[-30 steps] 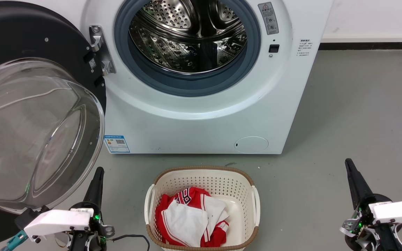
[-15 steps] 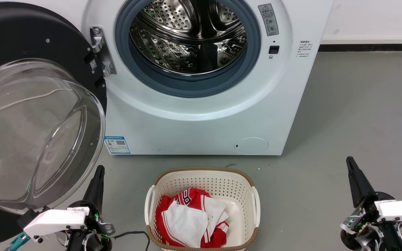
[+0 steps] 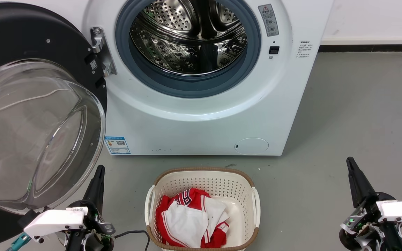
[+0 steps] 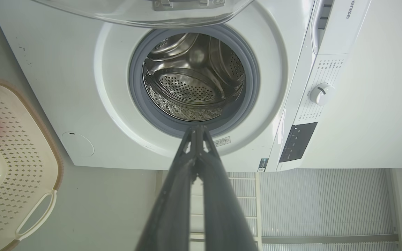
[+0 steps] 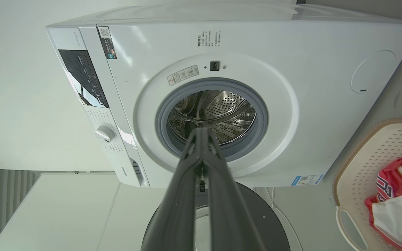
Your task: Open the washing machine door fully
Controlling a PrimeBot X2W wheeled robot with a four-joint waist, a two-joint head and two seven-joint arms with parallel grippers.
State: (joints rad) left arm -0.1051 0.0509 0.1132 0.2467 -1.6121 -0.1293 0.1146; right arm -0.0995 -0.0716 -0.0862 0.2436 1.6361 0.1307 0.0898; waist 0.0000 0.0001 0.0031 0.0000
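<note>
Left gripper (image 3: 99, 171) low at lower left of head view, fingers pressed together, tips pointing up, leaning slightly right, empty. Right gripper (image 3: 351, 164) low at lower right, fingers together, leaning slightly left, empty.

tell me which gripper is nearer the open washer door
The left gripper: it stands shut beside the glass bowl of the washing machine door, while the right gripper sits across the floor, past the laundry basket.

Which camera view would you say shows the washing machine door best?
Head view: the washing machine door shows its black disc and glass bowl. Left wrist view catches the bowl's edge; right wrist view, part of the disc.
</note>
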